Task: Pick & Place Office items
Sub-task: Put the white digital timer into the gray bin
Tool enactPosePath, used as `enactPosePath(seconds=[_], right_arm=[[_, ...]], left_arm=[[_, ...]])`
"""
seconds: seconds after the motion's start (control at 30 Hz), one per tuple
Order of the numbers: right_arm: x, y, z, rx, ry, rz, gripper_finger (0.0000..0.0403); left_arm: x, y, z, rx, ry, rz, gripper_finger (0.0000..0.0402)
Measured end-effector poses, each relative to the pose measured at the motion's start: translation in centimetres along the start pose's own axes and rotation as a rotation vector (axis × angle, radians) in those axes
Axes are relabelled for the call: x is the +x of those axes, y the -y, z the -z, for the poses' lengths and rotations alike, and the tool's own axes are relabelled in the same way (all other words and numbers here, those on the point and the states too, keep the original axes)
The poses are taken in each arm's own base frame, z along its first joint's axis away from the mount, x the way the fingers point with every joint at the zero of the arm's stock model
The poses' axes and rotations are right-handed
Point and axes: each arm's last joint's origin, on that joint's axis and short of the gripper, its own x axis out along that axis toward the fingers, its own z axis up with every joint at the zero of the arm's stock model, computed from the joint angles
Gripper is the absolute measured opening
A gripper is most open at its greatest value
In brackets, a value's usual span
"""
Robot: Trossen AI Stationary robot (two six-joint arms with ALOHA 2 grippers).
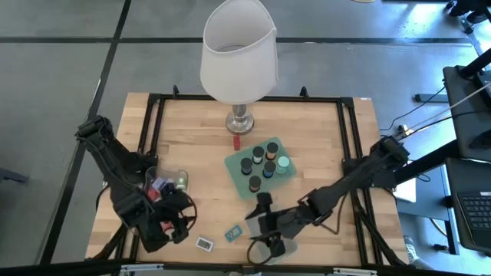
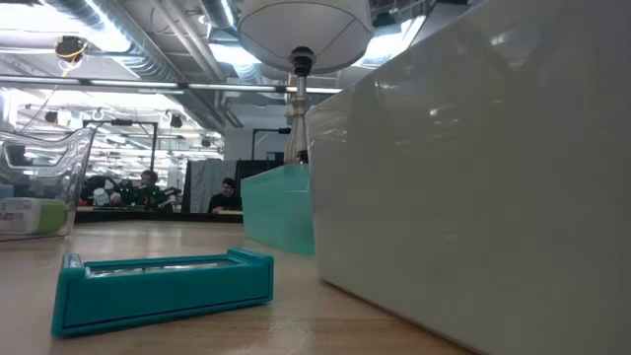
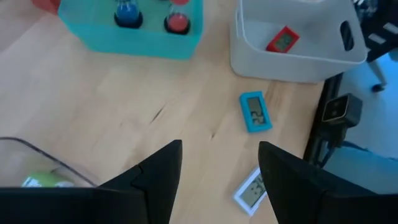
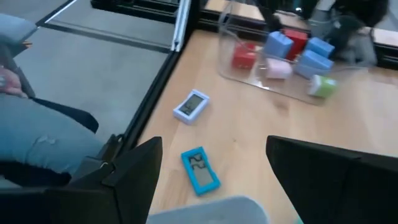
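Two grippers in view, both with jaws apart and nothing between them. I see the left gripper [image 1: 170, 227] at the near-left of the butcher-block wood table [image 1: 307, 138], just beside the clear plastic bin [image 1: 165, 184]; its matte black wedge fingers [image 3: 160, 171] stand spread over bare wood. The right gripper [image 1: 265, 222] hovers near the front edge, over the pale rectangular tray [image 3: 292, 46]; its fingers [image 4: 134, 171] are wide apart, empty.

Office items:
- Flat teal rectangle [image 3: 255, 112] with a small display, lying flat on the wood between the two grippers, close to the pale tray. In the low view it is a smooth plastic slab [image 2: 163, 286] with raised end lips.
- Flat white rectangle [image 4: 191, 104], also with a display, just beside the teal one, nearer the table's front edge.
- Flat red rectangle [image 3: 283, 40] inside the pale tray, leaning against its wall.
- Chunky blocks in the clear bin: red [image 4: 244, 56], blue [image 4: 280, 45], pink [image 4: 278, 70], green [image 4: 322, 86], all loosely piled.
- Short dark cylinders [image 1: 265, 161] standing upright in the mint-green tray [image 1: 234, 165] mid-table, tops orange, mint, black and blue.
- One small red piece [image 1: 236, 141] on the wood near the lamp base.

Lamp [image 1: 239, 54]: white drum shade, turned metal base, far-centre. A person's jeans-clad leg [image 4: 37, 137] shows beyond the table's front edge.
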Motion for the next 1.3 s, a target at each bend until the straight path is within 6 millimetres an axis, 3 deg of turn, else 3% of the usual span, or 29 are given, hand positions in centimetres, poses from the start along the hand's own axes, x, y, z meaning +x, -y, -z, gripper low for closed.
enactPosePath(seconds=[0.17, 0.43, 0.67, 0.8, 1.0, 1.13, 1.3], right_arm=[[2.6, 0.1, 1.0, -0.021, -0.029, -0.048, 0.029], [4.7, 2.4, 0.3, 0.045, -0.038, -0.093, 0.029], [6.3, 2.8, 1.5, -0.067, -0.12, -0.123, 0.029], [5.7, 2.6, 1.7, -0.066, -0.17, -0.124, 0.029], [3.2, 2.3, 0.8, 0.009, -0.213, -0.125, 0.029], [1.6, 2.1, 0.2, 0.073, -0.225, -0.125, 0.029], [1.2, 1.8, 0.2, 0.104, -0.244, -0.126, 0.029]], left_arm=[[-0.4, 0.2, 0.3, 0.028, 0.05, 0.006, 0.0208], [-0.8, 0.2, 0.6, 0.066, 0.139, 0.002, 0.0208], [-0.9, 0.3, 1.1, 0.077, 0.208, 0.004, 0.0208], [0.9, 0.8, 2.4, 0.177, 0.227, -0.001, 0.0208], [4.3, 3.4, 4.7, 0.396, 0.093, 0.09, 0.0208], [6.8, 5.3, 5.8, 0.418, -0.046, 0.219, 0.0208], [10.0, 6.3, 6.9, 0.408, -0.236, 0.317, 0.022]])
